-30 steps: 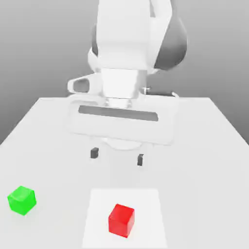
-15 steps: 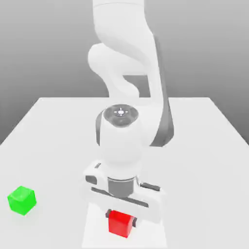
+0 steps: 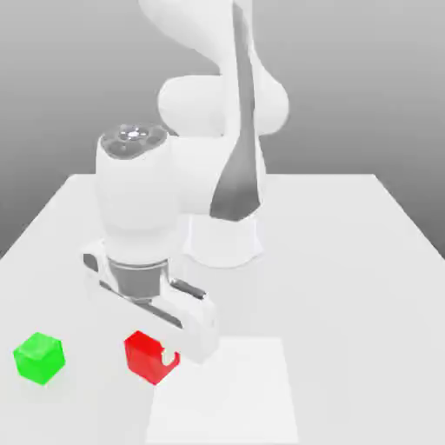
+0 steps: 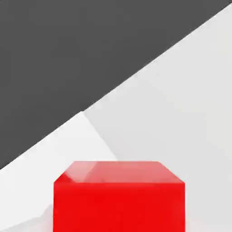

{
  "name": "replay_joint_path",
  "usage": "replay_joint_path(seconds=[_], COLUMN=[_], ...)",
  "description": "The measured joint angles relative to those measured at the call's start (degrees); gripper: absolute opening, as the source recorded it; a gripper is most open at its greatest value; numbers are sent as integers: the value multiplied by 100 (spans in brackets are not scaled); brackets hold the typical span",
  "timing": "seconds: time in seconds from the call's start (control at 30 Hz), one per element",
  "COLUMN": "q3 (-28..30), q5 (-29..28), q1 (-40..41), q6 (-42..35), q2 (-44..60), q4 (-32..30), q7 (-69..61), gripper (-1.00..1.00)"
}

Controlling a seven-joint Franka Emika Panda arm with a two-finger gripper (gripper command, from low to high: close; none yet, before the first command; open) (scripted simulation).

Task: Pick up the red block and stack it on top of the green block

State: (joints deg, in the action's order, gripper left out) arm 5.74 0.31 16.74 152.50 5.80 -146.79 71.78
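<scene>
We are clamping the jaws on the red block, seemingly lifted, carrying it toward the green block nearby for stacking.

Small glossy bright red cube, plain and unmarked, sits clamped between the closed fingers of the white two-finger gripper, turned corner-on toward the exterior camera, above the white tabletop. From the hand view the red cube shows its flat front face and lighter top. Small bright green cube, plain too, same size, rests on the table to the exterior view's left, near the red one, apart from it.
</scene>
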Motion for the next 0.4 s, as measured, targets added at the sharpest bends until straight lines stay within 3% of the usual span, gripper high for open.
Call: replay_joint_path(seconds=[0.13, 0.27, 0.3, 0.4], q3=[575, 468, 412, 412], q5=[161, 513, 598, 598], q1=[906, 1059, 1101, 1101], q6=[-204, 398, 565, 565], q2=[-75, 599, 780, 780], q4=[131, 188, 199, 199], q7=[248, 58, -2, -2], gripper=[-100, -100, 100, 100])
